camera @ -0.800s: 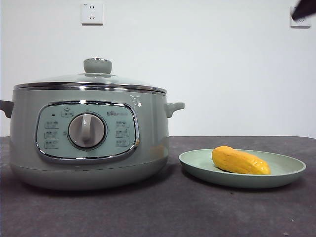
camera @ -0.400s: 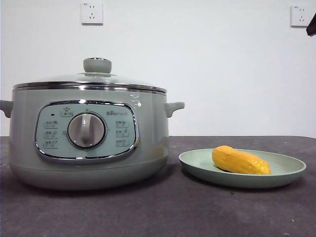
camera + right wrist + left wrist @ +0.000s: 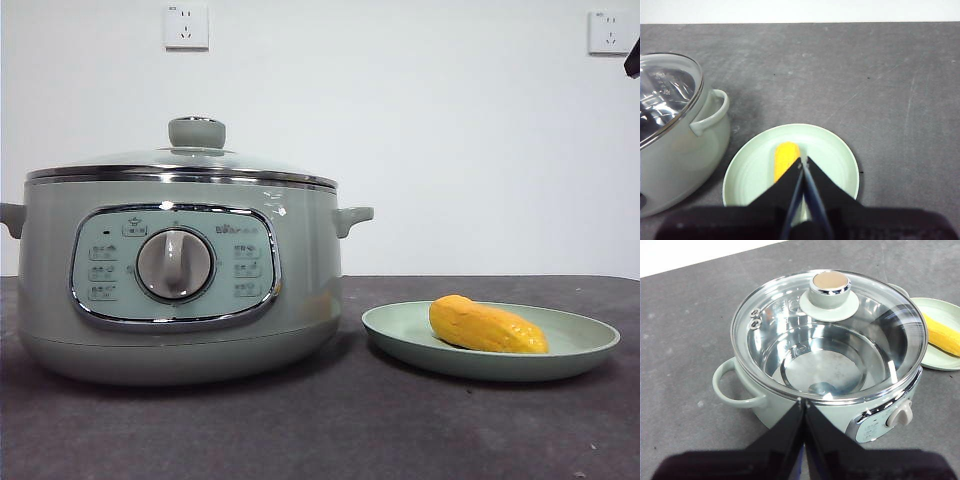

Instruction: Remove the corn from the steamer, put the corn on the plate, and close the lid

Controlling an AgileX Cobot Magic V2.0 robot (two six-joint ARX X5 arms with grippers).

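The sage-green steamer (image 3: 175, 280) stands at the left with its glass lid (image 3: 185, 160) seated on the rim; the pot looks empty through the glass (image 3: 830, 335). The orange-yellow corn (image 3: 487, 326) lies on the pale green plate (image 3: 400, 330) to the right of the pot. My left gripper (image 3: 803, 402) hangs shut and empty short of the steamer (image 3: 765, 410), pointing toward it. Short of the plate (image 3: 840, 150) my right gripper (image 3: 803, 161) is shut and empty, with the corn (image 3: 786, 159) well beyond its tips. One arm shows only as a black tip (image 3: 632, 62) at the upper right edge.
A dark grey table (image 3: 330, 430) carries both things. A white wall with two sockets (image 3: 187, 27) rises behind. The pot's side handle (image 3: 710, 112) points toward the plate with a small gap between them.
The black arm tip at the top right has drawn back toward the right edge and a little lower. Steamer, lid, plate and corn have stayed put.
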